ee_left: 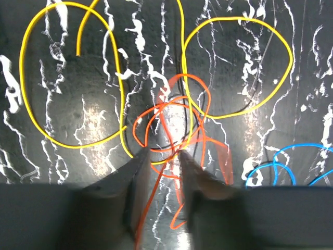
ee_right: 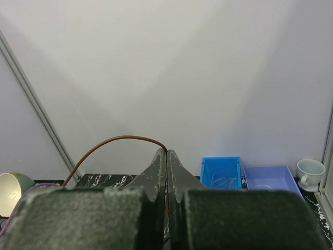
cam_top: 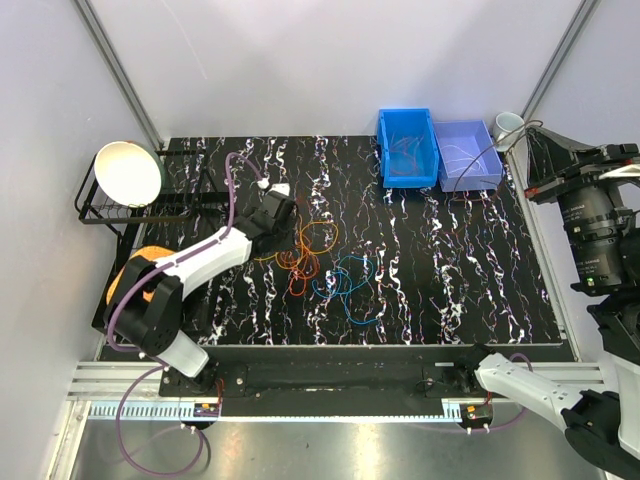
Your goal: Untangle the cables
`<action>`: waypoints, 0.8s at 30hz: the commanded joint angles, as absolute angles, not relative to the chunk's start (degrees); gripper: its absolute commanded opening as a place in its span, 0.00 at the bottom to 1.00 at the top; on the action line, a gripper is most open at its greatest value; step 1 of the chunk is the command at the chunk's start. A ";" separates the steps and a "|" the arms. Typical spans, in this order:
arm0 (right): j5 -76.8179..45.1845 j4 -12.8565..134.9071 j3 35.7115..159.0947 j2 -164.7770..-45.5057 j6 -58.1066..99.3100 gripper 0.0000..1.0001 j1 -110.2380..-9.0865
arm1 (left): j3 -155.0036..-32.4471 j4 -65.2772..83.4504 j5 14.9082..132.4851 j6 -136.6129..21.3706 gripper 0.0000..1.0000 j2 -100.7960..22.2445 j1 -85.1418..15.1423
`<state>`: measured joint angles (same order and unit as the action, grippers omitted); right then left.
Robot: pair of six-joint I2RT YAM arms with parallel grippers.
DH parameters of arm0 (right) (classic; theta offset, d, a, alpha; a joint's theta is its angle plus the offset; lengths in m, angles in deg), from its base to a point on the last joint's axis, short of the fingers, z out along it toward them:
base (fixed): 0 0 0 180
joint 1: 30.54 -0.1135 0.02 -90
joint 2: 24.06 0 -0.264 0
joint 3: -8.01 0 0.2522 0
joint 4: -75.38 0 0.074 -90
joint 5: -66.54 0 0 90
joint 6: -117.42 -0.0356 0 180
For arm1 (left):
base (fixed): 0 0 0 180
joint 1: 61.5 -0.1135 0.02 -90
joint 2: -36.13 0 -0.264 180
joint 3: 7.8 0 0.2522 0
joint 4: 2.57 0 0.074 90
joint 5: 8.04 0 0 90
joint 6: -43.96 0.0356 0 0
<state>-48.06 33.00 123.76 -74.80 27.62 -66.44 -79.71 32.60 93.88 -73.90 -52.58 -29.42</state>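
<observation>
The cables lie tangled mid-table: orange and yellow loops (cam_top: pixel 305 255) and blue loops (cam_top: pixel 347 283) to their right. In the left wrist view, yellow loops (ee_left: pixel 67 78) ring an orange knot (ee_left: pixel 174 112), with a blue cable (ee_left: pixel 276 166) at the right. My left gripper (cam_top: pixel 277 213) (ee_left: pixel 163 154) is open, low over the knot. Its fingers (ee_left: pixel 132 182) straddle orange strands. My right gripper (cam_top: pixel 442 381) (ee_right: pixel 167 152) is high above the table and faces the back wall. It is shut on a thin dark red cable (ee_right: pixel 119 138) that arcs off to the left.
A blue bin (cam_top: pixel 384 150) holding red wires and a lavender bin (cam_top: pixel 480 180) stand at the back right, with a white cup (cam_top: pixel 508 123) beside them. A white bowl (cam_top: pixel 128 172) sits on a black rack at the back left. My right arm is at the right edge.
</observation>
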 commanded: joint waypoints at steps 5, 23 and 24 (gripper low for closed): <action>-46.66 33.67 124.08 -75.12 26.01 0.00 -66.66 | -82.10 34.03 94.61 -73.29 0.83 -51.24 -24.87; -47.36 33.50 110.64 -74.25 21.97 0.00 -66.66 | -81.59 26.58 92.24 -70.74 0.97 -40.60 -14.39; -47.80 33.58 108.97 -73.81 20.57 0.00 -66.75 | -81.41 26.22 91.46 -70.65 0.96 -40.86 -14.30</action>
<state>-46.51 32.69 113.91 -74.74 23.80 -66.44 -82.81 32.05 94.03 -72.39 -41.49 -15.06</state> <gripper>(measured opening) 0.010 0.972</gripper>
